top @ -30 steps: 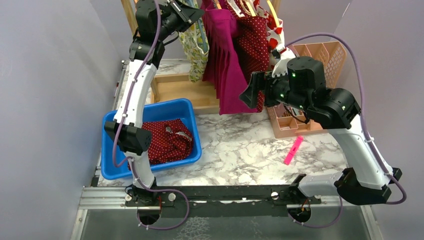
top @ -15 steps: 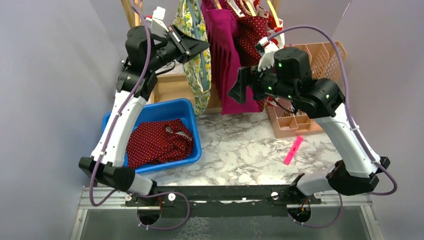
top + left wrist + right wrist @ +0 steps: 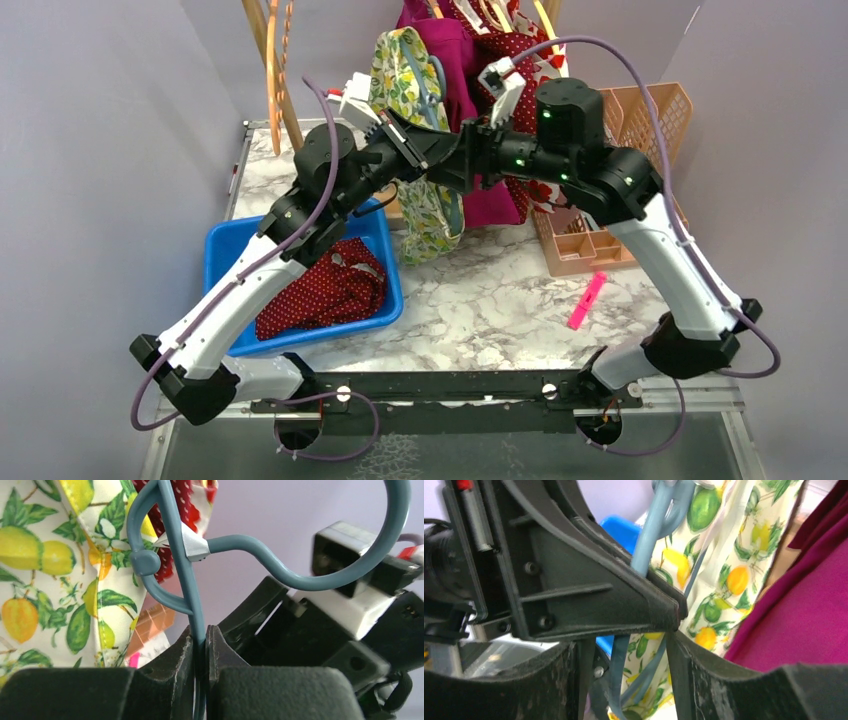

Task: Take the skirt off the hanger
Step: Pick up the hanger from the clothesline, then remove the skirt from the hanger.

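From above, my left gripper (image 3: pixel 425 150) is clamped on the grey-blue wire hanger (image 3: pixel 437 80) that carries the lemon-print fabric skirt (image 3: pixel 432 215), held up in front of the wooden clothes rack (image 3: pixel 268 60). My right gripper (image 3: pixel 462 165) sits right against it from the other side. The skirt's width runs along the hanger from the rack toward the front, and its near side hangs beside the far right corner of the blue plastic bin (image 3: pixel 222 262). A dark red dotted garment (image 3: pixel 325 285) lies crumpled in that bin. The tan plastic basket (image 3: pixel 655 112) stands at the right, its contents too small to tell. Through my left wrist camera, my two black fingers (image 3: pixel 175 655) are pressed together on the hanger's long bar. The bar rises straight out of my grip, the hook curls off to the right, and the skirt hangs at the left. Through my right wrist camera, my fingers stand apart with the hanger's wires running up between them. I cannot tell whether either pad touches the wire. The left gripper's black fingers cross just above, the skirt hangs behind, and a magenta pleated garment (image 3: pixel 804 620) is at the right.
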### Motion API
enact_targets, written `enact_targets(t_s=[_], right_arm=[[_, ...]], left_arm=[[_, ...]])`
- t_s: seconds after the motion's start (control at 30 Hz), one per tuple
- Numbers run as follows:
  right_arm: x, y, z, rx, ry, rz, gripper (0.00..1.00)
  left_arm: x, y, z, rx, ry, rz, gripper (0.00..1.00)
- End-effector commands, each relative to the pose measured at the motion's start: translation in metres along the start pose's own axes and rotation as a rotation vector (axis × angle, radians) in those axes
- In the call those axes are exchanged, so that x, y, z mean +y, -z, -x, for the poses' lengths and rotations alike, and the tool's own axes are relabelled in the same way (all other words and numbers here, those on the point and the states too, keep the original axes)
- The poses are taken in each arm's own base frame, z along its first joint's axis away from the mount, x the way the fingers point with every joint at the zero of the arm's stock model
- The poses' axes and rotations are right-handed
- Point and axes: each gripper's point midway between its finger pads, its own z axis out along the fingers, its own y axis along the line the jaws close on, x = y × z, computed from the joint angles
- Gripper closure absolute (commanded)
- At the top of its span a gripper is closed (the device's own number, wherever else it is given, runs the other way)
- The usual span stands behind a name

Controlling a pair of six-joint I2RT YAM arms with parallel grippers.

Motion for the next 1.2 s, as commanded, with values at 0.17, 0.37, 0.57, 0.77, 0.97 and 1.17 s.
enact_targets(t_s=[0.17, 0.37, 0.57, 0.77, 0.97, 1.17], right_arm=[[-0.025, -0.025, -0.02, 0.029, -0.001, -0.074, 0.57], [-0.034, -0.038, -0.042, 0.062, -0.014, -0.069, 0.47], [-0.041, -0.036, -0.049, 0.07, -0.054, -0.113, 0.99], [-0.043, -0.001, -0.067, 0.128, -0.024, -0.155, 0.99], [-0.013, 0.033, -0.076, 0.139, 0.013, -0.016, 0.99], [0.003, 0.053, -0.074, 0.146, 0.007, 0.039, 0.99]], left_arm=[[-0.015, 0.014, 0.025, -0.163, 0.014, -0.008, 1.0], [-0.014, 0.008, 0.019, -0.14, -0.001, -0.014, 1.0], [-0.008, 0.011, 0.009, -0.069, -0.066, 0.026, 0.85], [0.001, 0.028, 0.017, -0.053, -0.221, 0.114, 0.37], [0.044, 0.044, 0.023, -0.036, -0.291, 0.355, 0.3], [0.071, 0.036, 0.036, -0.042, -0.241, 0.43, 0.28]])
